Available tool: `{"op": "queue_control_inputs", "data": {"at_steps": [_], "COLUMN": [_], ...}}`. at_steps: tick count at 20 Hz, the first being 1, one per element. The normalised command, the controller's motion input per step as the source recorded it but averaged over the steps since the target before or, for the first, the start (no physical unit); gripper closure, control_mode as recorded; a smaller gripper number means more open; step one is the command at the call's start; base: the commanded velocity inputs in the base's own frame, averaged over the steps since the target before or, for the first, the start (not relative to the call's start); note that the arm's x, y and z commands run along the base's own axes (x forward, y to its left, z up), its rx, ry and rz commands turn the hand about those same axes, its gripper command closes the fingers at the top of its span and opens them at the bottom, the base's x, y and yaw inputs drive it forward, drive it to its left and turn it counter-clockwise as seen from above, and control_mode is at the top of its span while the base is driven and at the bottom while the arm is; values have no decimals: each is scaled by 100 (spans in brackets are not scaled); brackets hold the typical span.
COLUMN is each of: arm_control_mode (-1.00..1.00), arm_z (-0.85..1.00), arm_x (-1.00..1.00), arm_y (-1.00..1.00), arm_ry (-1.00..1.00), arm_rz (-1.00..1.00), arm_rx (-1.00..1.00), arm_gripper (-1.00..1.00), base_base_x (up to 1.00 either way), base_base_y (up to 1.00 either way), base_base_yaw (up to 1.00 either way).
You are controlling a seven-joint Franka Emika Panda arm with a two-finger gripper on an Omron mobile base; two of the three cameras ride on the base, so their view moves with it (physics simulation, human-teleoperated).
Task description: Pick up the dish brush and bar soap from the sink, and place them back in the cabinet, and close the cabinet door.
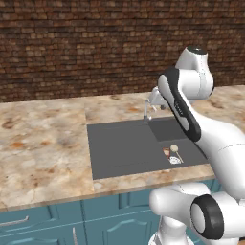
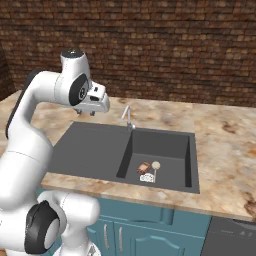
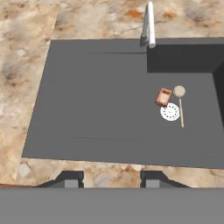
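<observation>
Sink: wide dark grey basin set into a marbled tan counter; a shallow flat section on one side, a deeper section on the other.
Faucet: small, silver, standing at the back rim of the sink where the shallow and deep sections meet.
Drain disc: white, round, perforated, on the floor of the deeper section.
Dish brush: lies flat on the floor of the deeper section; round cream head toward the faucet side, thin tan handle running past the edge of the drain disc.
Bar soap: small reddish-brown block with a paler face, lying flat just beside the brush head and at the edge of the drain disc; whether it touches either cannot be told.
Gripper: hangs above the shallow section, well apart from brush and soap; the two dark fingertips stand apart with a clear gap and nothing between them.
Arm: white, bent high over the counter.
Wall: dark brick behind the counter.
Low cupboards: teal fronts under the counter, slim silver handles.
</observation>
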Motion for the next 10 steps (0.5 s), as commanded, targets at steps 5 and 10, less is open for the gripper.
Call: {"op": "queue_control_inputs", "data": {"at_steps": [5, 10], "arm_control_mode": [-100, -100], "arm_z": [-11, -11], "arm_x": [0, 0], "arm_y": [-16, -74], "arm_ry": [-3, -1], "arm_rz": [0, 0], "arm_rx": [0, 0], "arm_gripper": [-100, -100], "base_base_x": [0, 0], "base_base_y": [0, 0], "base_base_yaw": [0, 0]}}
